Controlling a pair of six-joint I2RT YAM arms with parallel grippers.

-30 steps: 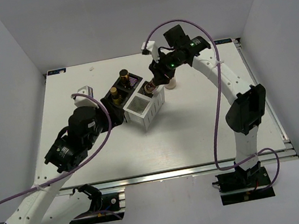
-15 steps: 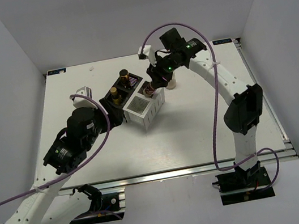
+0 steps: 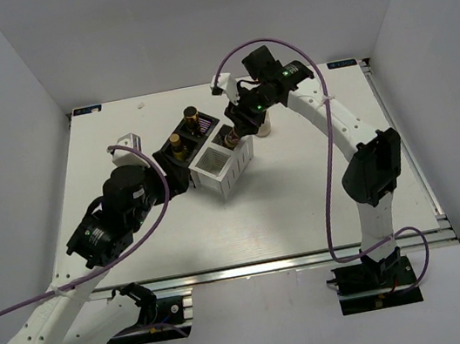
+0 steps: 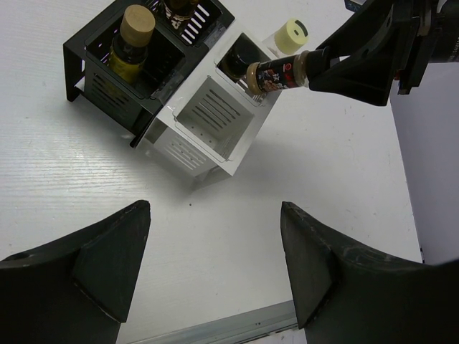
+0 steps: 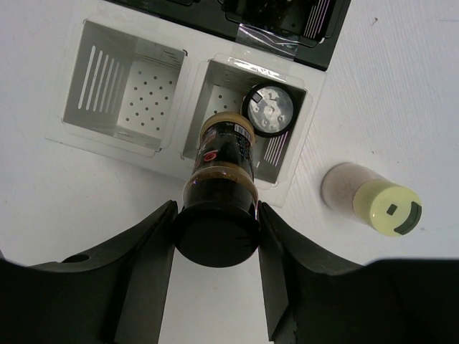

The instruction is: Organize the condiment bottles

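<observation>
My right gripper (image 5: 217,240) is shut on the black cap of a dark brown bottle (image 5: 221,168). The bottle hangs tilted over the white box (image 5: 188,82), its base above the compartment that holds another black-capped bottle (image 5: 270,110). The white box's other compartment (image 5: 122,86) holds nothing. A cream-white jar (image 5: 373,203) stands on the table beside the white box. The black box (image 4: 107,93) holds a yellow bottle (image 4: 131,43) and a brown bottle (image 4: 181,7). My left gripper (image 4: 215,265) is open over bare table, short of the white box (image 4: 179,154).
The two boxes stand joined in the middle back of the table (image 3: 304,195). The left arm (image 3: 122,212) is held high, left of the boxes. The table's near metal edge (image 4: 237,326) shows just beneath my left fingers.
My right gripper has come down a little with the brown bottle, keeping it over the white box. The left arm has hardly moved.
</observation>
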